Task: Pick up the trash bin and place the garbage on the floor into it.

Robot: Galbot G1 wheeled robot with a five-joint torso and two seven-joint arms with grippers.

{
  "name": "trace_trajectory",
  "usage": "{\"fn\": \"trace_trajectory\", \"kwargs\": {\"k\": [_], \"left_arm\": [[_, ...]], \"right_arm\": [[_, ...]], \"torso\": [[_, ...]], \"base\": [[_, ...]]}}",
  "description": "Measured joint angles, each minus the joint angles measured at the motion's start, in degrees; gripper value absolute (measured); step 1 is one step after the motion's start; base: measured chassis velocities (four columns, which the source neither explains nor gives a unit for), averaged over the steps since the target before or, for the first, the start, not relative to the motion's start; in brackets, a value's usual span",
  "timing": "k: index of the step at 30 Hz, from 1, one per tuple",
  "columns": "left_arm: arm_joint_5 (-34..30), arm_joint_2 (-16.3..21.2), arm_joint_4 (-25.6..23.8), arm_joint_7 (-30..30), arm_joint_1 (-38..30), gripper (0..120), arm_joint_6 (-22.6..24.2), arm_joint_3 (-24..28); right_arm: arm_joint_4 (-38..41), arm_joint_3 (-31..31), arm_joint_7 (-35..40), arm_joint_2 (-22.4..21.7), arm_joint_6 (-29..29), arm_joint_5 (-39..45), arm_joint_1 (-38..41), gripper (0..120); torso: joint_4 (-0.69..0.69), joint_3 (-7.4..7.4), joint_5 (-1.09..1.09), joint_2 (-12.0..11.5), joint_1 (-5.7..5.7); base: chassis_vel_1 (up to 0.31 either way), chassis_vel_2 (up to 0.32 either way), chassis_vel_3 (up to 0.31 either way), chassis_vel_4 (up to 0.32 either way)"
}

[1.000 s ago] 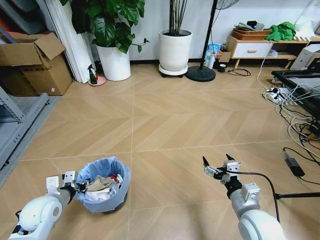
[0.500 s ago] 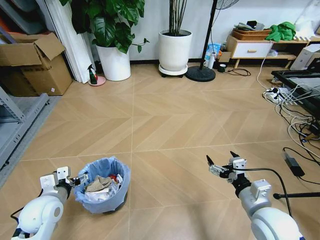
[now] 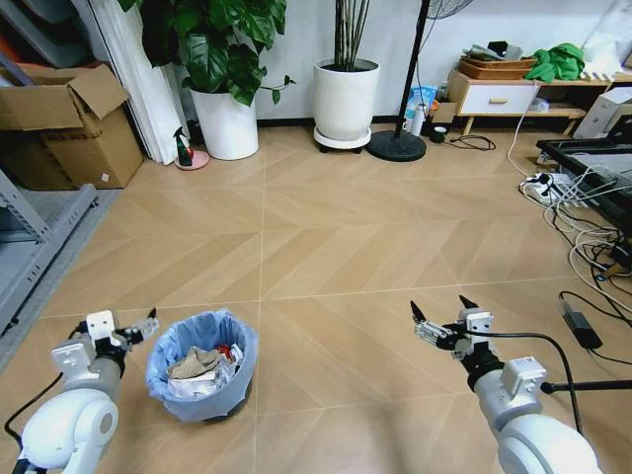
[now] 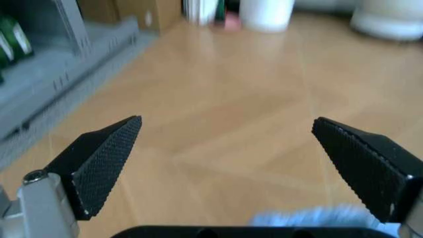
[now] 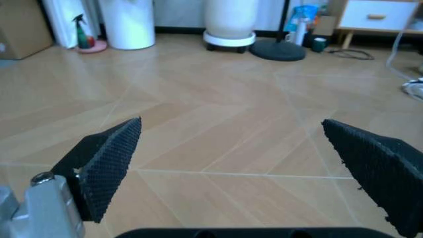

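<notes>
The small round dark trash bin [image 3: 201, 363] lined with a crinkled light-blue plastic bag is standing on the tan herringbone wood floor [image 3: 326, 247], with crumpled white paper and wrapper garbage [image 3: 200, 367] lying inside it. The left gripper [image 3: 133, 329] is hovering just beside the bin's rim, apart from it, fingers spread wide and holding nothing. The right gripper [image 3: 441, 312] is hanging well apart over bare floor, likewise spread and empty. I can read no writing on anything.

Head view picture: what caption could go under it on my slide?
Robot's open left hand beside the full trash bin; open right hand over bare floor.
</notes>
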Motion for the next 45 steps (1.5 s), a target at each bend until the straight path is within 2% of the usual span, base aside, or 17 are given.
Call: {"fn": "trace_trajectory", "kwargs": {"k": [1, 4, 9, 11, 13, 15, 17, 19, 25, 26, 29, 33, 37, 40, 41, 45], "left_arm": [[0.0, 0.0, 0.0, 0.0, 0.0, 100, 0.0, 0.0], [1.93, -2.43, -3.94, 0.64, 3.13, 100, -5.4, -0.16], [6.59, -5.14, -7.77, 2.19, 6.74, 100, -8.5, -0.49], [7.33, -5.5, -8.14, 2.38, 7.12, 100, -8.66, -0.49], [11.01, -7.43, -9.11, 2.85, 8.1, 100, -9.2, -0.49], [11.87, -7.74, -9.12, 3.09, 8.18, 100, -9.27, -0.5], [15.56, -8.72, -9.05, 4.62, 8.5, 100, -9.3, -0.6], [16.08, -8.91, -9.03, 4.91, 8.66, 100, -8.96, -0.45], [14.03, -8.6, -8.58, 6.25, 8.48, 100, -6.96, 0.62], [11.6, -7.43, -6.95, 6.73, 7.08, 100, -5.8, 1.1], [10.15, -5.75, -3.64, 7.0, 4.25, 100, -5.01, 1.22], [9.68, -5.09, -2.46, 7.02, 2.84, 100, -4.19, 0.96], [9.73, -5.28, -3.06, 6.76, 2.68, 100, -3.89, 0.93], [10.37, -6.12, -5.53, 6.59, 3.98, 100, -3.57, 0.88], [10.53, -6.24, -5.95, 6.59, 4.26, 100, -3.52, 0.8], [10.63, -6.31, -6.16, 6.59, 4.43, 100, -3.48, 0.76]], "right_arm": [[0.0, 0.0, 0.0, 0.0, 0.0, 0.0, 0.0, 100], [3.45, 0.12, 1.42, 2.76, -0.94, -1.39, -2.55, 100], [6.84, -1.52, 1.67, 5.94, -1.65, -5.13, -4.62, 100], [7.01, -1.65, 1.49, 6.25, -1.51, -5.93, -4.79, 100], [7.51, -1.64, 0.56, 7.18, -0.06, -9.0, -5.37, 100], [7.59, -1.56, 0.4, 7.29, 0.3, -9.51, -5.41, 100], [8.31, -0.85, -0.26, 7.6, 1.27, -10.96, -5.32, 100], [9.11, -0.4, -0.42, 7.69, 1.36, -11.06, -5.28, 100], [10.65, 1.79, -2.01, 7.29, 1.02, -10.01, -5.6, 100], [9.14, 3.59, -4.5, 6.1, 1.05, -8.3, -3.92, 100], [4.76, 4.96, -6.5, 4.53, 0.61, -5.18, 0.92, 100], [2.66, 4.77, -6.45, 4.43, -0.71, -3.37, 3.7, 100], [2.43, 4.56, -6.25, 4.95, -1.3, -2.93, 4.45, 100], [3.24, 4.39, -5.89, 5.7, -1.31, -3.89, 3.53, 100], [3.31, 4.37, -5.85, 5.74, -1.31, -3.99, 3.44, 100], [3.36, 4.34, -5.81, 5.76, -1.3, -4.08, 3.36, 100]], "torso": [[0.0, 0.0, 0.0, 0.0, 0.0], [0.0, 0.0, 0.0, 0.0, 0.0], [0.01, -0.01, 0.01, 0.0, 0.0], [0.02, -0.01, 0.01, 0.0, 0.0], [0.02, 0.0, 0.01, 0.0, 0.0], [0.01, 0.0, 0.01, 0.0, 0.0], [0.01, 0.0, 0.01, 0.0, 0.0], [0.02, 0.0, 0.01, 0.0, 0.0], [0.01, 0.0, 0.01, 0.0, 0.0], [0.0, 0.0, -0.01, 0.0, 0.0], [0.02, 0.01, 0.01, -0.01, 0.0], [0.01, 0.01, 0.02, -0.01, 0.0], [0.02, 0.01, -0.01, -0.01, 0.01], [0.01, 0.01, -0.02, -0.01, 0.0], [0.01, 0.0, 0.03, -0.01, 0.0], [0.01, 0.0, -0.01, -0.01, 0.0]], "base": [[0.0, 0.0, 0.0, 0.0], [0.0, 0.0, 0.0, 0.0], [0.0, 0.0, 0.0, 0.0], [0.0, 0.0, 0.0, 0.0], [0.0, 0.0, 0.0, 0.0], [0.0, 0.0, 0.0, 0.0], [0.0, 0.0, 0.0, 0.0], [0.0, 0.0, 0.0, 0.0], [0.0, 0.0, 0.0, 0.0], [0.0, 0.0, 0.0, 0.0], [0.0, 0.0, 0.0, 0.0], [0.0, 0.0, 0.0, 0.0], [0.0, 0.0, 0.0, 0.0], [0.0, 0.0, 0.0, 0.0], [0.0, 0.0, 0.0, 0.0], [0.0, 0.0, 0.0, 0.0]]}}
